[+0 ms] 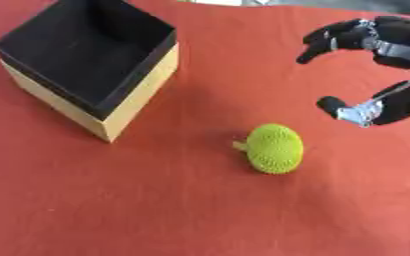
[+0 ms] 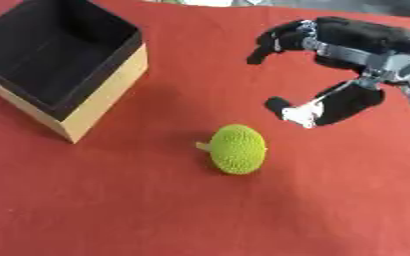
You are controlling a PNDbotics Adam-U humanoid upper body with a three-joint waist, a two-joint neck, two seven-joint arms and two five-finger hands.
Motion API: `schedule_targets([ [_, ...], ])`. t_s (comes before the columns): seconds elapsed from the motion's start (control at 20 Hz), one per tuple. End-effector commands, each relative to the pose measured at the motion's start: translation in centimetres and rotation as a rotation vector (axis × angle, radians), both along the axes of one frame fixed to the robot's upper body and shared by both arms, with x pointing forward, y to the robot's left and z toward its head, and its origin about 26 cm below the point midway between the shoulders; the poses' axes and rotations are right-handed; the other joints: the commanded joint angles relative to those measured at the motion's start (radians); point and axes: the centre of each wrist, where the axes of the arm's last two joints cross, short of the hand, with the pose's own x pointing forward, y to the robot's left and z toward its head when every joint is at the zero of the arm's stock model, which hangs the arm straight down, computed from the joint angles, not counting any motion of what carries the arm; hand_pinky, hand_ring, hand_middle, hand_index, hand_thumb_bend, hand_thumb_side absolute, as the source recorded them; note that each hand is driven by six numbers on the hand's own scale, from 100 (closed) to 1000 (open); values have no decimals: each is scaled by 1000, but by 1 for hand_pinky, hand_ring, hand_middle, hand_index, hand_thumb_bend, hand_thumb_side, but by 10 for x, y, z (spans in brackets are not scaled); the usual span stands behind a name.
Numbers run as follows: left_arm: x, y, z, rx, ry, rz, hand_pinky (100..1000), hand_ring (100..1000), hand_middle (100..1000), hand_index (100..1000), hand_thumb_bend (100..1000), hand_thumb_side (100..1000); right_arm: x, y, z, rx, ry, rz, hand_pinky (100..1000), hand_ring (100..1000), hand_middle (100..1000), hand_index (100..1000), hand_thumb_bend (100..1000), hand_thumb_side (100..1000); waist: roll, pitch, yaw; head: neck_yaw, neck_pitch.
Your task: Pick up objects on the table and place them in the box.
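Desk (image 1: 200,220): red-covered, carrying everything in play.
Box (image 1: 112,107): top open, black inside, far left; set ready to receive.
Right hand (image 2: 366,60): spread wide, holding nothing, poised up and right of the target, likely shaped for a grasp.
Green bumpy object (image 2: 237,149): mid-desk, untouched, well apart from box.

Box (image 2: 86,107) corner and right hand's (image 1: 392,47) wrist cropped.

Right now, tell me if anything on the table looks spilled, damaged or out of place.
Nothing stands out. The box sits upright and open on the red cloth, nothing visible inside. The green ball lies intact beside it. The right hand hovers open, touching nothing.
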Motion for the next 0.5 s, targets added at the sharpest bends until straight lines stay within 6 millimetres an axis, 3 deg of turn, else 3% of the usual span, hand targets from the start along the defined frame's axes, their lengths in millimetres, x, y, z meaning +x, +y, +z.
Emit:
schedule_targets([
  [0.05,-6,0,8,32,-23,7,589,556,580,695,100,145,-4,2,6,-53,8,13,832,952,764,857,259,255,4,-25,2,-5,9],
  [0.5,-5,-1,6,31,-15,0,589,556,578,694,100,154,0,18,-14,-39,146,-2,839,959,749,882,273,100,0,-29,10,-10,12],
])
